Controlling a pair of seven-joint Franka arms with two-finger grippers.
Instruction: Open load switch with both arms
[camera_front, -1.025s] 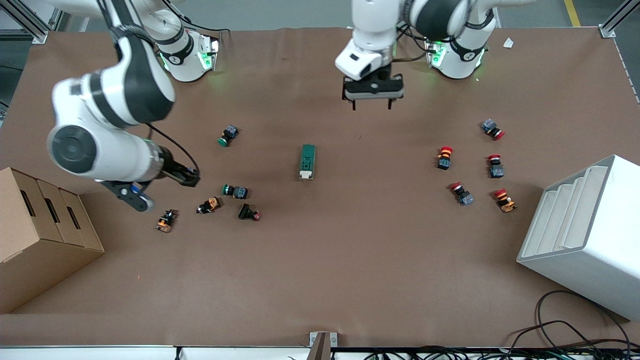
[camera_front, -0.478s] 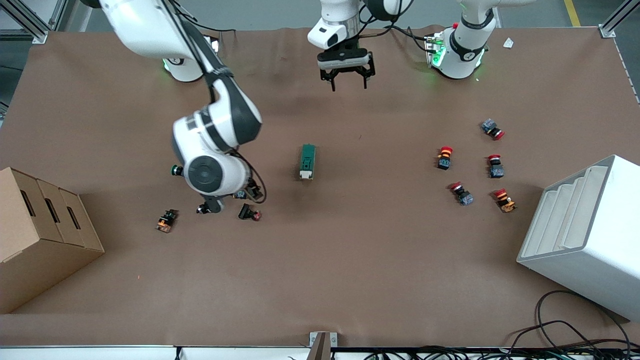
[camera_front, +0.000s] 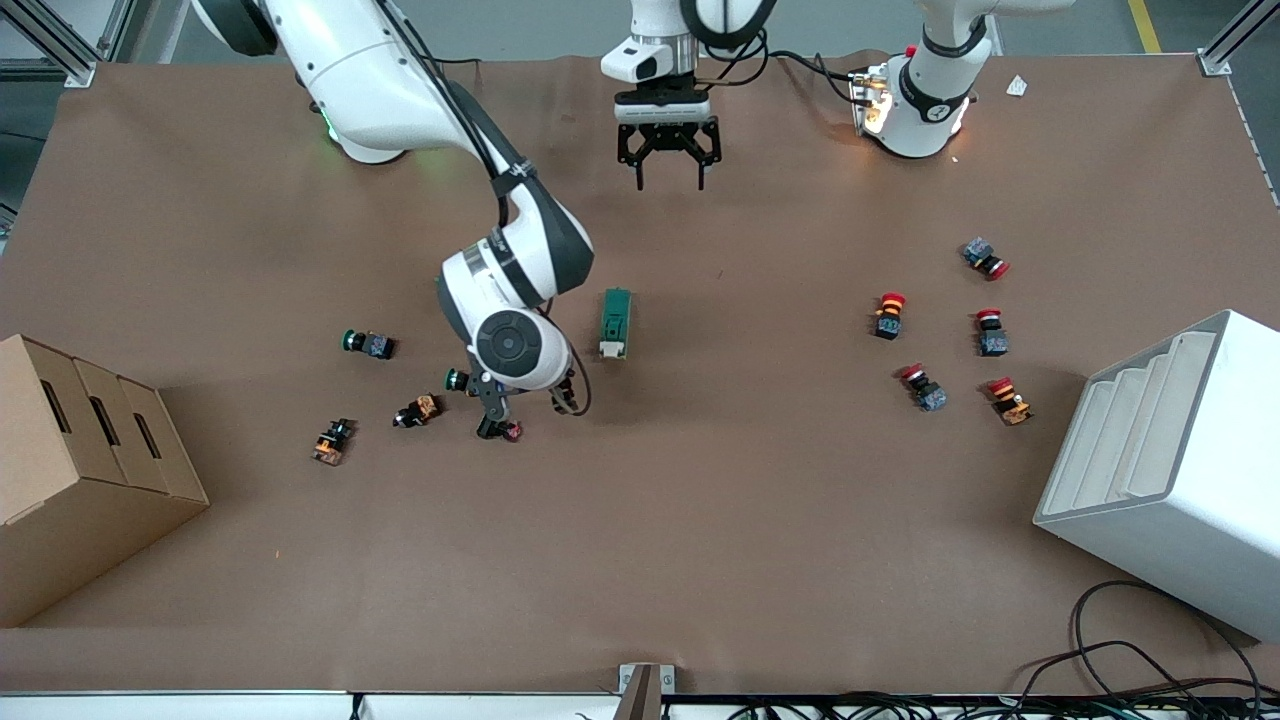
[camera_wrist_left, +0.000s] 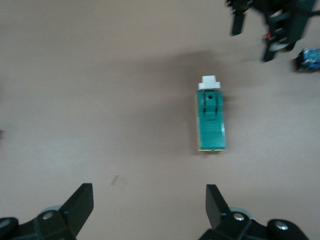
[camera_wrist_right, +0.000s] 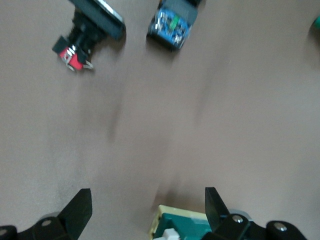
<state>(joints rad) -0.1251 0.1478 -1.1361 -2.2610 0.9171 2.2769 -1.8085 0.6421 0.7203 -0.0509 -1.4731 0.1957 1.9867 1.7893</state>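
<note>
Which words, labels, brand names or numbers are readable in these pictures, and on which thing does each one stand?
None can be read.
Load switch: no print shows on its green body or white toggle.
Cardboard box: plain, no print visible.
White rack: no label.
Push buttons: any marks are too small to read.

We see bare table all around the load switch (camera_front: 616, 323), except where the right arm's gripper (camera_front: 525, 400) hangs close beside it, maybe blocking that side.
</note>
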